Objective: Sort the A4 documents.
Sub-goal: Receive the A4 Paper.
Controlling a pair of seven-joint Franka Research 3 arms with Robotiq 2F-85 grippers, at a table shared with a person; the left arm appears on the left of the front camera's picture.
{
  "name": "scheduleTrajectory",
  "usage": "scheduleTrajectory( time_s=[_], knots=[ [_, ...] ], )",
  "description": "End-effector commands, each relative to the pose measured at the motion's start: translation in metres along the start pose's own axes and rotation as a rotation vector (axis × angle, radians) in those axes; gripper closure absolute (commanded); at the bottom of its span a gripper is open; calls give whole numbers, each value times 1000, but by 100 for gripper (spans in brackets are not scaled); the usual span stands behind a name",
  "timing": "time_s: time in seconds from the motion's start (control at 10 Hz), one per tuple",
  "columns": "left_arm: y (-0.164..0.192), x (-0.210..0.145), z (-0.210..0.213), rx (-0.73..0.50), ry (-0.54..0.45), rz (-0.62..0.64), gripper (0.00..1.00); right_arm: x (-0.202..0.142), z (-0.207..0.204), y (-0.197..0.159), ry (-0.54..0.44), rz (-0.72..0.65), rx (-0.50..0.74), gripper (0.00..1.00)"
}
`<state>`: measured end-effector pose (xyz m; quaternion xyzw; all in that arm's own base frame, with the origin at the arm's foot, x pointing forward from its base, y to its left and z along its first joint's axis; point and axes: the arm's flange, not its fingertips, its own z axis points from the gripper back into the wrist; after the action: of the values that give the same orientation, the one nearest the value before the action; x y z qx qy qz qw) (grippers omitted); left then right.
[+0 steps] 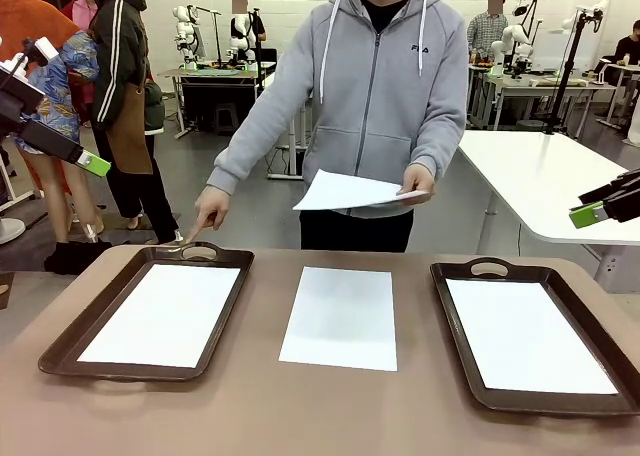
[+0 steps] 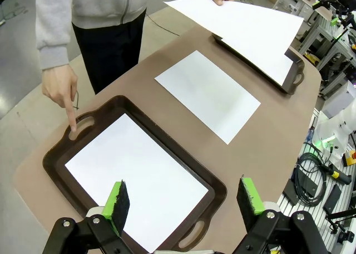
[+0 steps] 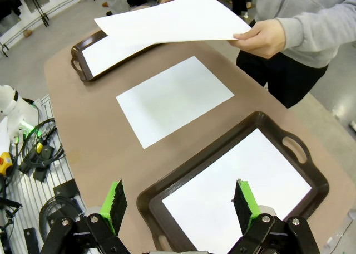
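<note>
As it lies flat | A4 document [image 1: 339, 318] | long axis toward person [image 1: 385, 96]

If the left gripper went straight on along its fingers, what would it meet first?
Probably the white sheet lying in the brown tray below the open left gripper; depth is hard to judge.

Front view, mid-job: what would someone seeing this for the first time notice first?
The person at the far side holds a white sheet in the air while the other hand points a finger at the left tray by its far handle. A loose sheet lies on the table between that tray and the right tray. The left gripper and right gripper hang open above the trays.
</note>
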<state>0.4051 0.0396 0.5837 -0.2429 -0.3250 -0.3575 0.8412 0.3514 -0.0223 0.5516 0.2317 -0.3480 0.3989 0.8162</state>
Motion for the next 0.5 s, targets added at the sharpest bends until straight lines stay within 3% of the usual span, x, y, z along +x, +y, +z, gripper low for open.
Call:
scheduleTrajectory(
  time_s=[0.0,0.4],
  knots=[
    [0,0,1,11,3,-9,0,0,-1,0,-4,2,4,0],
    [0,0,1,11,3,-9,0,0,-1,0,-4,2,4,0]
  ],
)
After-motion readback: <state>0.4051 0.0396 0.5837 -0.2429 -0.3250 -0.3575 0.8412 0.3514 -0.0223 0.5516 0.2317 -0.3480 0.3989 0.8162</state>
